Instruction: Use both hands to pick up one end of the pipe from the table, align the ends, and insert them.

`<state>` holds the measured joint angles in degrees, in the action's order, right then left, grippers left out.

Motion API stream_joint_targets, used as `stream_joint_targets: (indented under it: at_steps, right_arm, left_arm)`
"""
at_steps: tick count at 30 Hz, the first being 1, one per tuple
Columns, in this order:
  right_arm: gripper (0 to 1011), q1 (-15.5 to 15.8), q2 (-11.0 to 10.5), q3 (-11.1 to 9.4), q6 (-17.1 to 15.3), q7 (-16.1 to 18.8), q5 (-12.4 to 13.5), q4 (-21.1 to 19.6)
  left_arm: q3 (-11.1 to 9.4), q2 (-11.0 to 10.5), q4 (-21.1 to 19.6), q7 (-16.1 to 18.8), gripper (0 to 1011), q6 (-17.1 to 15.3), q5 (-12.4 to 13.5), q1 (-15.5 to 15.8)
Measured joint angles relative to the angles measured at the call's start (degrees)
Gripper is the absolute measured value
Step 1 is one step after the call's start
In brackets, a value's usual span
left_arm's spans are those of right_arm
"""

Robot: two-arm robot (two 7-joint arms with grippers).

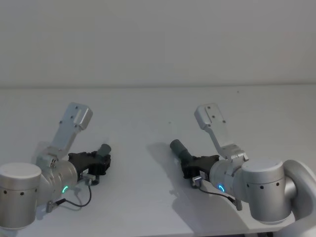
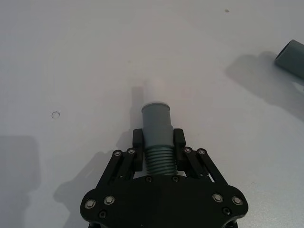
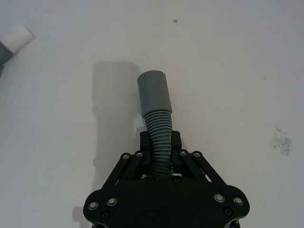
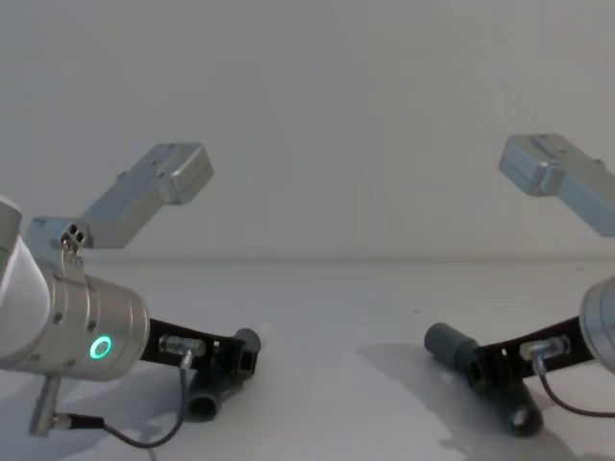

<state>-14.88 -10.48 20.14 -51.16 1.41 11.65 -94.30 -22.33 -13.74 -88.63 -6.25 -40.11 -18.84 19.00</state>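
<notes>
Pr. hose pieces, near edge of table (image 1: 148, 106): L gripper (image 2: 158, 142) clamped on ribbed mid of white-tipped pipe piece (image 2: 156, 124), R gripper (image 3: 160, 142) likewise on open-cuff piece (image 3: 154, 95), well apart, cuffs left free and angled inward, prob. for mating.

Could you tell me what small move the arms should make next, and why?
Probably swing both wrists inward until the ends face each other. The left black two-finger gripper is shut on the dark-grey ribbed hose piece with the white tip, the right black gripper on the second piece, with a plain open grey cuff; both ends point mostly forward, white table between them.
</notes>
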Motion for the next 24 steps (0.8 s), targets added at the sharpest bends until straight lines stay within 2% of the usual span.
stream_joint_targets:
  at_steps: [9,15,23,24]
  right_arm:
    - [192,0.0,0.0,0.0,0.1,0.0,0.0,-0.1]
    - [184,0.7,-0.9,0.1,1.4,0.5,-0.4,-1.0]
    - [173,2.2,-3.7,0.2,5.0,2.1,-1.3,-4.0]
    - [171,2.7,-4.6,0.2,6.0,2.5,-1.5,-4.8]
  left_arm:
    - [-0.4,-0.1,0.0,-0.2,336,0.0,0.4,0.3]
    - [-2.0,-0.5,-0.6,-1.4,336,0.9,1.4,1.0]
    - [-4.0,-1.4,-2.9,-2.9,336,3.7,3.4,2.0]
    - [-4.0,-1.5,-3.1,-3.0,336,4.0,3.6,2.0]
